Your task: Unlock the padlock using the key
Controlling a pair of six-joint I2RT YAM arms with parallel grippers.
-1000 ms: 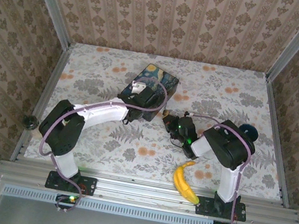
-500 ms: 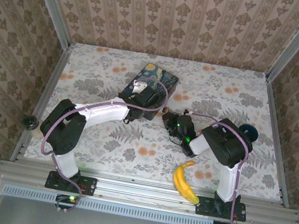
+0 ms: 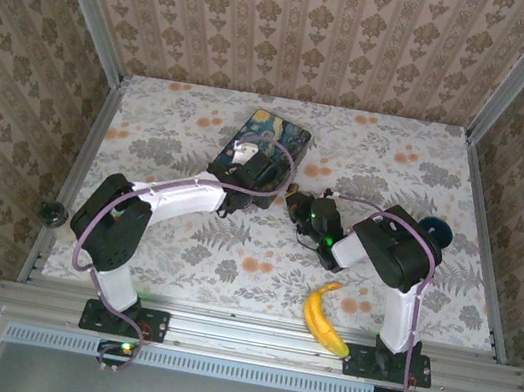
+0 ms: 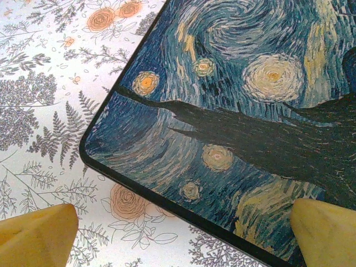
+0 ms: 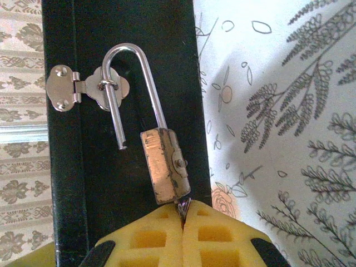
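Right hand [image 5: 182, 222] clenched on key [image 5: 182, 207] in padlock [image 5: 165, 167]; shackle [image 5: 151, 94] sprung open, unlocking looks done. Left hand [image 4: 181, 233] released above box [image 4: 250, 111]. Next: let go.

place: lab test booth | cues: aluminium frame [image 3: 257, 337], wallpapered panels [image 3: 301, 30], floral tabletop [image 3: 399, 169]

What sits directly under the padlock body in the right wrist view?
The right hand, pads shut together. A sliver of metal, likely the key, pokes from between them into the padlock; the pads cover the rest.
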